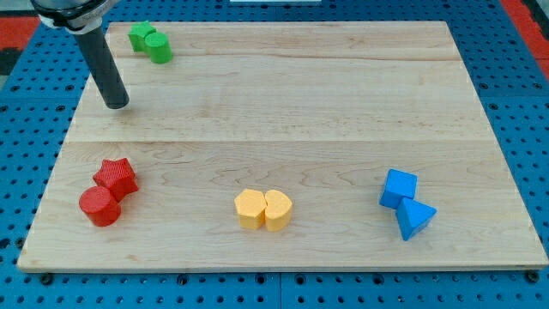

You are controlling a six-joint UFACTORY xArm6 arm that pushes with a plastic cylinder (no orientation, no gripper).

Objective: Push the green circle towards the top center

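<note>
Pushing the green circle toward the top centre is the step in hand, and it looks not yet begun. The circle sits in the desk's top-left corner, touching a second green block on its upper left, whose shape we cannot make out.

Our tip rests on the desk below and to the view's left of the circle, near it but clearly apart. No fingers on this rig, only the rod, so nothing is spread, pressed together or pinching.

What we judge the move needs:
- Target lies to the view's right along the top edge, so contact should come on the circle's left side.
- That side is partly covered by the other green block. Come in from lower left and meet the circle's bare lower-left face.
- A round block tends to slip off a thin rod. Keep the push line through its centre and correct early.
- Keep the heading mostly rightward; the circle is already close to the top edge.

Red pair, yellow pair and blue pair sit along the bottom, well apart from the path.
</note>
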